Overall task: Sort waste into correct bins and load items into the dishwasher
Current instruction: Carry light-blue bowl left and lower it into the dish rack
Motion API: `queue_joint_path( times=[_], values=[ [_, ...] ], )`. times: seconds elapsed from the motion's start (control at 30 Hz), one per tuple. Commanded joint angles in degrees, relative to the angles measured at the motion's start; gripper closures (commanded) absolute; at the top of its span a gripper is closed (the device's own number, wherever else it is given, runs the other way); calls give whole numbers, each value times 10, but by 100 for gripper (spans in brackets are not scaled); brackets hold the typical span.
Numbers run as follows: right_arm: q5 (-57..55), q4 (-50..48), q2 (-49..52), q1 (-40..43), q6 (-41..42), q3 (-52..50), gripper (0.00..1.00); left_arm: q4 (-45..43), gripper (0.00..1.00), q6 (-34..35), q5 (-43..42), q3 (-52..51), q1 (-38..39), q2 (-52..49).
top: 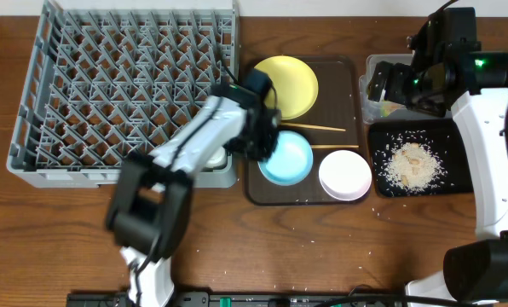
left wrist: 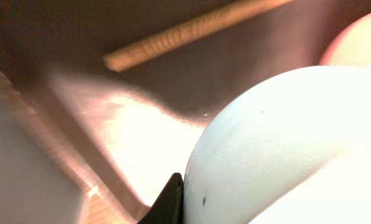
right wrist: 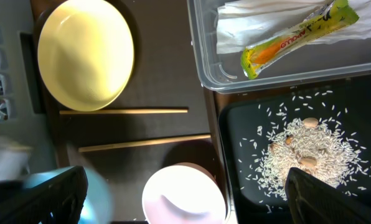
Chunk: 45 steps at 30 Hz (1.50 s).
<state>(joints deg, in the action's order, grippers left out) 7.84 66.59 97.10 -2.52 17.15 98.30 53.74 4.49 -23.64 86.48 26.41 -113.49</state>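
Wrapper (right wrist: 294, 37) lettering partly legible, inside tub (right wrist: 347, 53).

The left arm (top: 194, 141) is stretching forward and rightward, its left gripper (top: 267, 143) pinching closed on the rim of the light-blue bowl (top: 292, 162) directly beneath its fingertips. The right gripper (top: 382, 85) is pointing downward, fingers (right wrist: 335, 196) spread wide, holding nothing.

only one marking I can read, orange lettering that looks like APOLLO, along the snack wrapper (right wrist: 294, 34), in the clear tub (right wrist: 204, 78), at my one o'clock on the right wrist view
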Motion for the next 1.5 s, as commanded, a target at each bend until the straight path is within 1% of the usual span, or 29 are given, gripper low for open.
queue_joint_path(
  times=[0.0, 0.03, 0.1, 0.2, 0.37, 0.43, 0.53, 0.63, 0.83, 1.07, 1.2, 1.47],
  values=[
    [-5, 1, 0, 6, -5, 2, 1, -21, 93, 3, 27, 30, -45, 98],
    [-5, 1, 0, 6, -5, 2, 1, -43, 93, 3, 65, 30, -66, 128],
    [-5, 1, 0, 6, -5, 2, 1, -66, 92, 5, 116, 30, -84, 149],
    [-5, 1, 0, 6, -5, 2, 1, -92, 93, 5, 247, 30, -102, 163],
    [-5, 1, 0, 6, -5, 2, 1, -110, 93, 8, 537, 30, -106, 153],
    [-5, 1, 0, 6, -5, 2, 1, -111, 93, 38, 622, 30, -106, 146],
    [-5, 1, 0, 6, -5, 2, 1, -113, 93, 73, 707, 25, -101, 135],
    [-5, 1, 0, 6, -5, 2, 1, -129, 93, 94, 778, 14, -86, 119],
    [-5, 1, 0, 6, -5, 2, 1, -164, 93, 96, 940, -5, -47, 67],
    [-5, 1, 0, 6, -5, 2, 1, -163, 93, 127, 1019, -10, 0, 2],
    [-5, 1, 0, 6, -5, 2, 1, -163, 93, 141, 1078, -10, 24, -30],
    [-5, 1, 0, 6, -5, 2, 1, -148, 92, 151, 1081, -12, 35, -45]
  ],
)
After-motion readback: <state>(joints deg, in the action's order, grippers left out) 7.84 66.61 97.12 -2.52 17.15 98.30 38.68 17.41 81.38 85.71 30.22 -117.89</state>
